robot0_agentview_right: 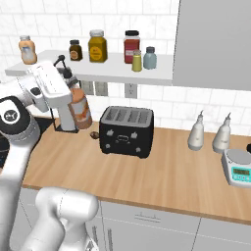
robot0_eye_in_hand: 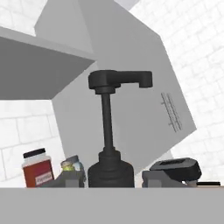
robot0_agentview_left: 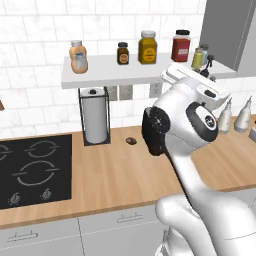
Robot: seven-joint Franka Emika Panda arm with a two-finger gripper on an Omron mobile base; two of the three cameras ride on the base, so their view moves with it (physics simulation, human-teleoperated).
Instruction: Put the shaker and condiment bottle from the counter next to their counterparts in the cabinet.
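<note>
My gripper [robot0_agentview_right: 67, 93] is shut on the condiment bottle [robot0_agentview_right: 79, 111], an orange-brown bottle held up in front of the cabinet shelf [robot0_agentview_right: 100, 70]. In the hand view its black neck and spout [robot0_eye_in_hand: 108, 114] rise between my fingertips [robot0_eye_in_hand: 70, 176]. In the left base view the arm hides most of it and the spout [robot0_agentview_left: 208, 63] peeks out by the shelf's right end. On the shelf [robot0_agentview_left: 115, 73] the yellow-green shaker [robot0_agentview_right: 137, 61] stands right beside the pale blue shaker [robot0_agentview_right: 150, 58]. The peach squeeze bottle [robot0_agentview_left: 78, 56] stands at the shelf's left end.
A dark jar [robot0_agentview_left: 123, 53], a mustard jar [robot0_agentview_left: 147, 47] and a red jar [robot0_agentview_left: 181, 46] line the shelf. On the counter are a black toaster [robot0_agentview_right: 126, 131], a paper towel holder [robot0_agentview_left: 95, 120], two grey-white bottles [robot0_agentview_right: 197, 132], a scale [robot0_agentview_right: 238, 169] and a stove [robot0_agentview_left: 35, 167].
</note>
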